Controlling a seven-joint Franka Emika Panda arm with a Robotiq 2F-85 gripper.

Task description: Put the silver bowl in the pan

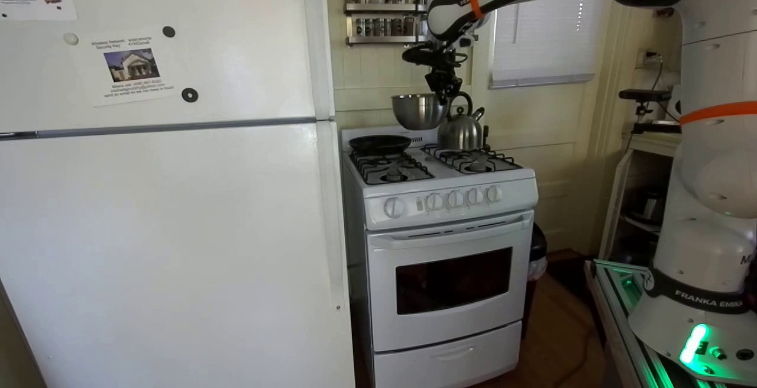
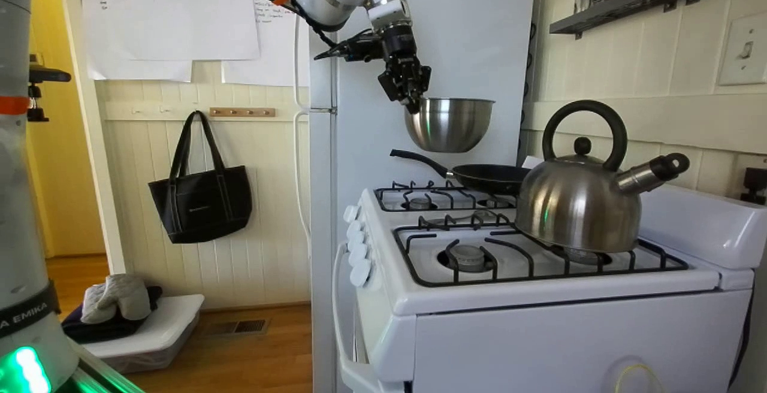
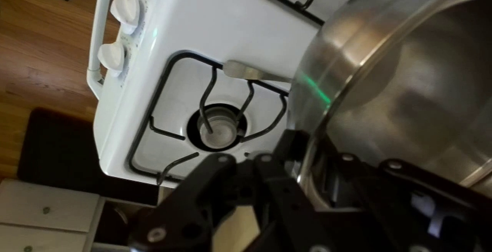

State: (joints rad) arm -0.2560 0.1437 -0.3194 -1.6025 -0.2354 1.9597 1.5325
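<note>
1. One dark pan [image 1: 380, 144] is seen at the far left of the stove surface [image 1: 446, 178] in an exterior view, set toward the back. The task's final step, which must be finished there, is judged to be undone.

2. Just right of the pan and higher, the silver bowl [image 1: 417, 111] is held in the air, mouth up and nearly level, so lifting is judged complete. In both exterior views it is shown above the pan's height but not squarely over it; what remains is for it to be shifted across, lowered and rested inside.

3. At the bowl's right edge, its rim is gripped between the fingers [image 3: 293, 143], as can be seen in the wrist view, so grasping is counted as done. Release is best left until the bowl's weight is borne by the pan.

4. Farthest right on the surface, the steel kettle [image 1: 461, 135] is shown; no part in the task is assigned to it.
</note>
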